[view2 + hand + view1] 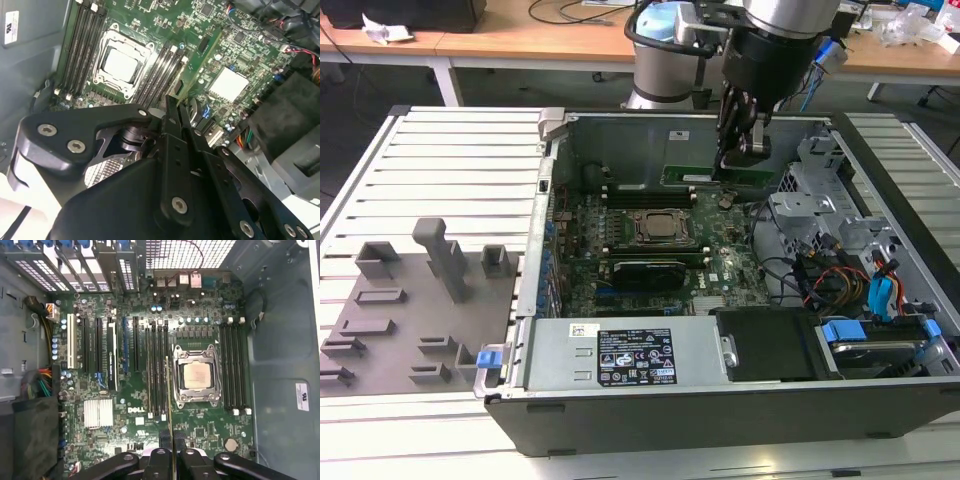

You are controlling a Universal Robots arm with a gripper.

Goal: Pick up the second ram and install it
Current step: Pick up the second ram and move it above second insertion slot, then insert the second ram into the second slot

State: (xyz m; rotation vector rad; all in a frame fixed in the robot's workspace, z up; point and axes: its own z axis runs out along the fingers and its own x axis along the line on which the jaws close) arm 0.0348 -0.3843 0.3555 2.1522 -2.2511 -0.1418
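Jaws narrow, pinched across the flat faces of the ram (pixel 705 176); stick is level, long edge down. In the exterior view the arm (pixel 780 40) reaches into the case (pixel 720 410) and the ram hangs at abt 1 o'clock of the socket (pixel 660 228), just over the slots (pixel 645 190) on that side. Judging by the gap, not seated yet.

In the second wrist view the ram (pixel 200 60) juts out past the jaw tips above the board (pixel 227 82), parallel w/ the slots (pixel 160 70). In the first wrist view the ram (pixel 170 390) shows edge-on, a thin line btwn the slots (pixel 157 370) and the socket (pixel 196 375).

Edge-down, parallel hold is prob so the contacts face a slot and the stick can go straight in w/o twisting.

Holder blocks (pixel 440 255) sit on the counter (pixel 460 150) at 9 o'clock of the case, well apart from the jaws.
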